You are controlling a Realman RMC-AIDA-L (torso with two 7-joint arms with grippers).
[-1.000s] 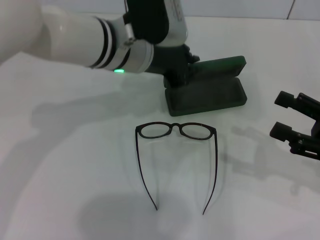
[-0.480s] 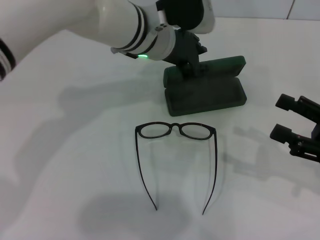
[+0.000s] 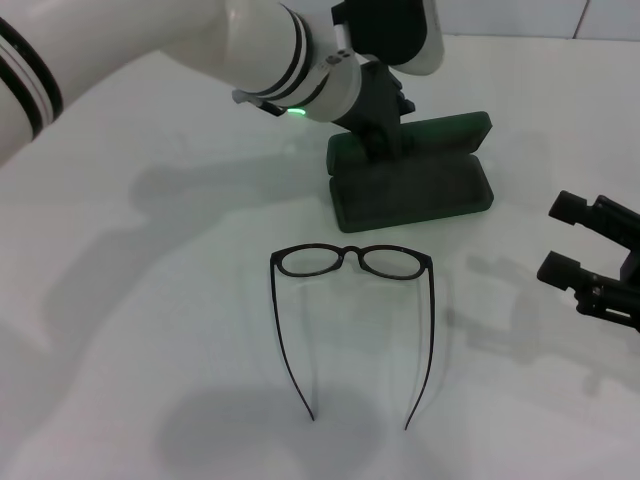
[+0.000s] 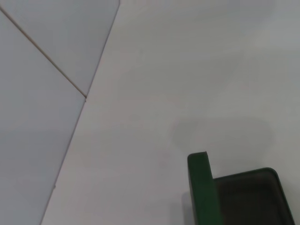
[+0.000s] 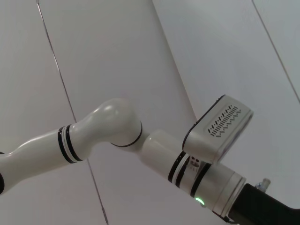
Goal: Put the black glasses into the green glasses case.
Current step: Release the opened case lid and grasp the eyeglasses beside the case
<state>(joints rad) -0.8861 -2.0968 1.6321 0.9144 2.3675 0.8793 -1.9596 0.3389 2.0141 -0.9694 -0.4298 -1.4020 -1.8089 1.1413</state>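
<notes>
One black glasses point(image 3: 352, 262) (temples unfolded) before one open green glasses case point(image 3: 412, 187); no lettering legible. Left gripper point(image 3: 383, 133) at the case, jaws unclear; right gripper point(image 3: 570, 237) jaws apart.

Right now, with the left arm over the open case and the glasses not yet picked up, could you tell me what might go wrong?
The left gripper sits at the left end of the green glasses case, by the raised lid; a push there could shut the lid or slide the case.

The black glasses lie flat on the table with both temple arms spread open. Their thin frame may slip from a grasp, and unfolded they may not fit the tray.

The right gripper waits apart, open.
</notes>
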